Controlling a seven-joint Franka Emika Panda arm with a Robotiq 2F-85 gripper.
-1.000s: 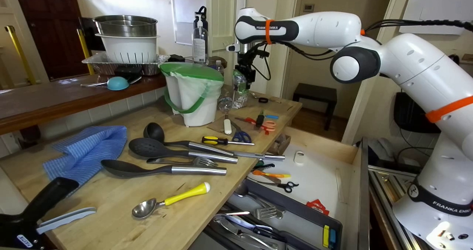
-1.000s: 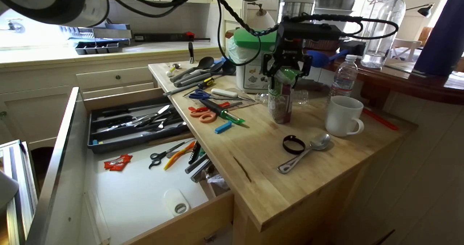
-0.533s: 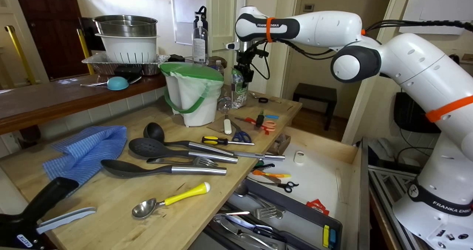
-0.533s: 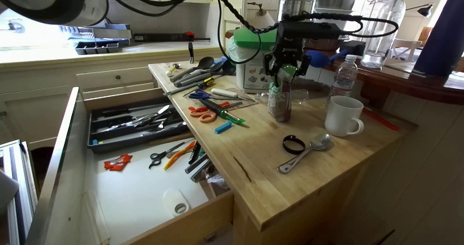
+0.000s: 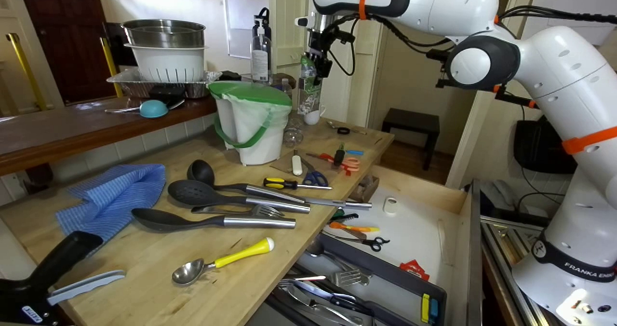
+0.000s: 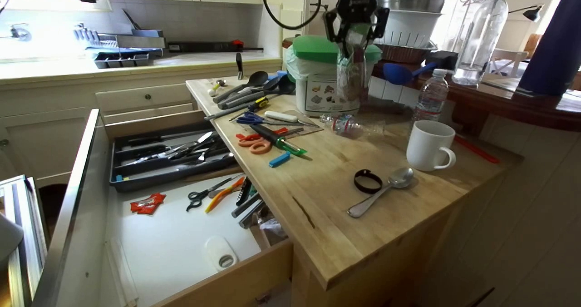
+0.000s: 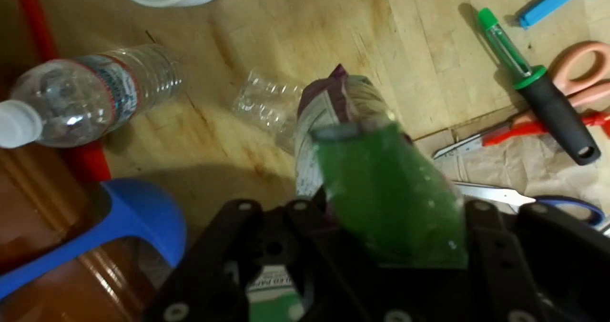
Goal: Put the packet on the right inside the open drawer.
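- Open drawer (image 6: 168,239): in an exterior view, left of and below the lidded bin (image 6: 317,48).
- Packet (image 6: 350,73): in front of bin, hanging clear of worktop (image 6: 331,184).
- Pincer (image 6: 356,43): gripping the packet near its top.
- White mug (image 6: 428,146): right of bin.

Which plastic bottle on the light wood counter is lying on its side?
The clear bottle near the bin: it lies along the counter, whereas the white-capped bottle near the mug stands upright.

Wall (image 5: 154,0) glare, wrist pic sl. blurry
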